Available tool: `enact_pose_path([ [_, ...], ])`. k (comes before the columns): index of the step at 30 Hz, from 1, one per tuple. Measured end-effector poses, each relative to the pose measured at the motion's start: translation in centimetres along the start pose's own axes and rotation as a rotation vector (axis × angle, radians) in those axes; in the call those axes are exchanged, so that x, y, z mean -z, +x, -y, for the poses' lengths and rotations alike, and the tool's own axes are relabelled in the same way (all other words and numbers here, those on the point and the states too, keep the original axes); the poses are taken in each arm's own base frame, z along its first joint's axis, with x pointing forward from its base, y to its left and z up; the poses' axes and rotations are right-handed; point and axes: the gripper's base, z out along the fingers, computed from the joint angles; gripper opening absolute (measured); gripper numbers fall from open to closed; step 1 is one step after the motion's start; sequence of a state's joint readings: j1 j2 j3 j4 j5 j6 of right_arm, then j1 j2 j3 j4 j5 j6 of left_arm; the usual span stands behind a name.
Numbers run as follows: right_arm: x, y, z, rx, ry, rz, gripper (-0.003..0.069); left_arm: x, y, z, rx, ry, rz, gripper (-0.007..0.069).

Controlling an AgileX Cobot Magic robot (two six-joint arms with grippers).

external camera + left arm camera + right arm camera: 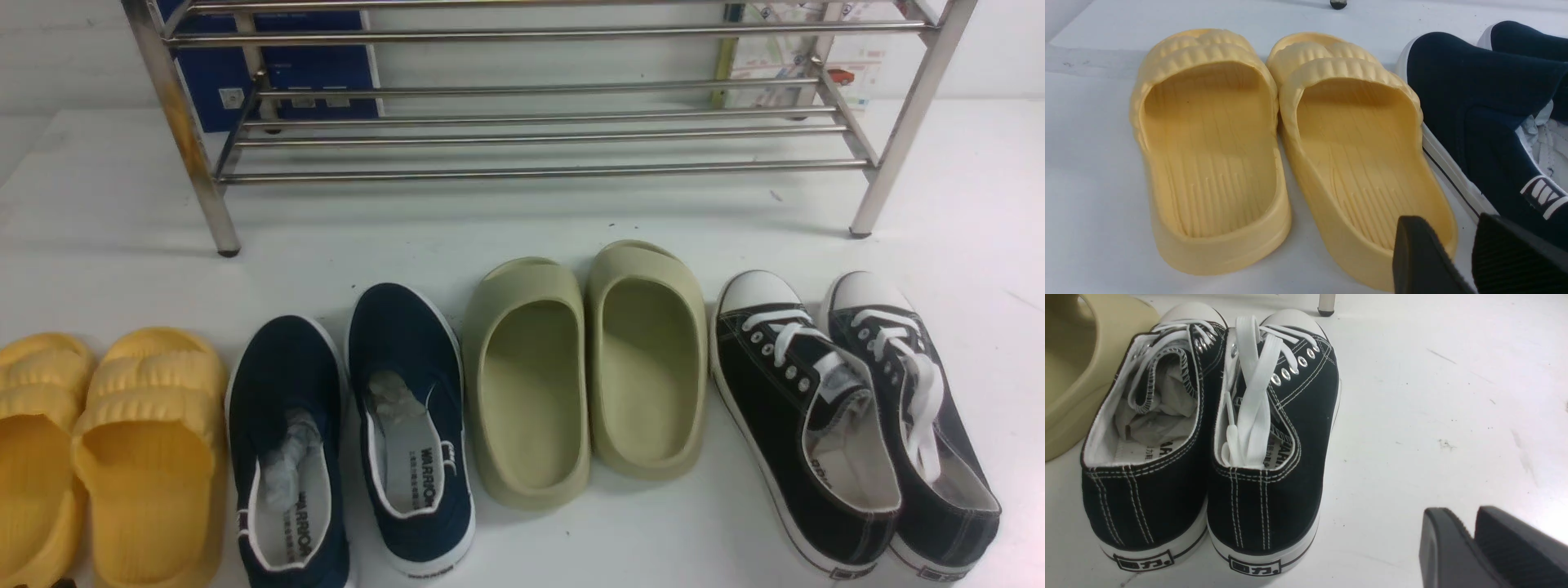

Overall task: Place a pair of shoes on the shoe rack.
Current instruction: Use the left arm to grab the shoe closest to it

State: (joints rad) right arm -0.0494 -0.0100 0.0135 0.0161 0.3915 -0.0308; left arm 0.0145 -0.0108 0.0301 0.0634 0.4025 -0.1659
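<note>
Sneakers [400, 343] (the navy slip-on pair) are shown side by side on the tabletop [653, 531], before the steel shoe rack [539, 173]; nothing is done yet. Left tool [1447, 228] is held slightly parted, empty; right tool [1461, 516] is slightly parted too, and empty.

We're looking at what's appearing to be a staged lab setup: a bare white surface [122, 204] carrying a steel rack [539, 172], with a blue panel [318, 64] standing right behind it.

Shiny steel rack [539, 172], navy canvas shoes [404, 343]
</note>
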Motion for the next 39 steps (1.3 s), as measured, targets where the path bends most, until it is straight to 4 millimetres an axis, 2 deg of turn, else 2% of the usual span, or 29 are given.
enact_pose_path([
  [23, 0.0, 0.0, 0.0, 0.000, 0.000, 0.000, 0.0178, 0.0, -0.1, -0.1, -0.038, -0.006, 0.015, 0.0230],
  [28, 0.0, 0.0, 0.0, 0.000, 0.000, 0.000, 0.0185, 0.3, -2.3, 0.5, 0.093, 0.064, 0.253, 0.0236],
  [31, 0.0, 0.0, 0.0, 0.000, 0.000, 0.000, 0.0189, 1.1, -4.4, 0.6, 0.243, 0.130, 0.490, 0.0237],
  [33, 0.0, 0.0, 0.0, 0.000, 0.000, 0.000, 0.0191, 1.6, -5.1, 0.6, 0.288, 0.153, 0.584, 0.0237],
  [35, 0.0, 0.0, 0.0, 0.000, 0.000, 0.000, 0.0197, 2.8, -6.5, 0.4, 0.342, 0.192, 0.781, 0.0237],
  [39, 0.0, 0.0, 0.0, 0.000, 0.000, 0.000, 0.0203, 4.2, -8.3, 0.4, 0.367, 0.225, 0.896, 0.0237],
])
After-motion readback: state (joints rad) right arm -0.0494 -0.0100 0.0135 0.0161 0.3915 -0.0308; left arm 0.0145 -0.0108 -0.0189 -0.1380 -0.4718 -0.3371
